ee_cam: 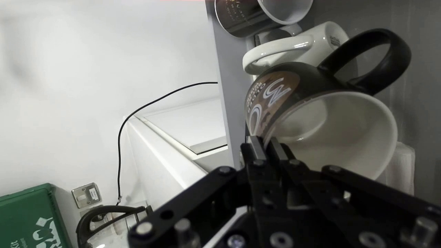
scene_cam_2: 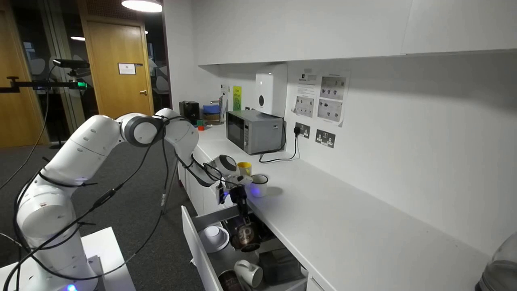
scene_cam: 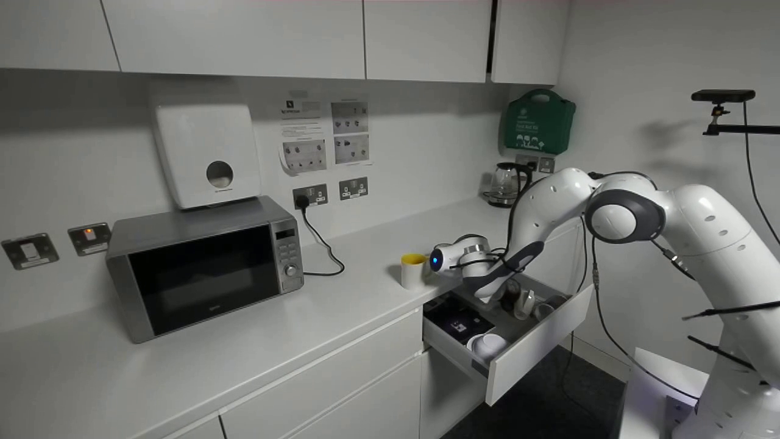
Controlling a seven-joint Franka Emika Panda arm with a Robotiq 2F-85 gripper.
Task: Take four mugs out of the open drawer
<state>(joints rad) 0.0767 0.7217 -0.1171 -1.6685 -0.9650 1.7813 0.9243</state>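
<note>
My gripper (ee_cam: 267, 144) is shut on the rim of a dark brown mug (ee_cam: 298, 79) with printed lettering, one finger inside the cup and one outside. The mug hangs tilted, in or just over the open drawer (scene_cam_2: 196, 252); whether it touches anything below, I cannot tell. In the wrist view a white mug (ee_cam: 311, 46) and another dark mug (ee_cam: 239, 15) lie beyond it in the drawer. On the counter stand a white mug with a yellow inside (scene_cam: 413, 274) and a white dark-rimmed mug (scene_cam_2: 258, 188), both beside my wrist.
White crockery (scene_cam_2: 213, 238) and a dark box (scene_cam_2: 280, 264) share the drawer. The counter edge (scene_cam: 365, 323) runs close along it. A microwave (scene_cam: 207, 262) stands farther along the counter, and a glass kettle (scene_cam: 504, 183) sits in the corner below a green first aid kit (scene_cam: 539, 122).
</note>
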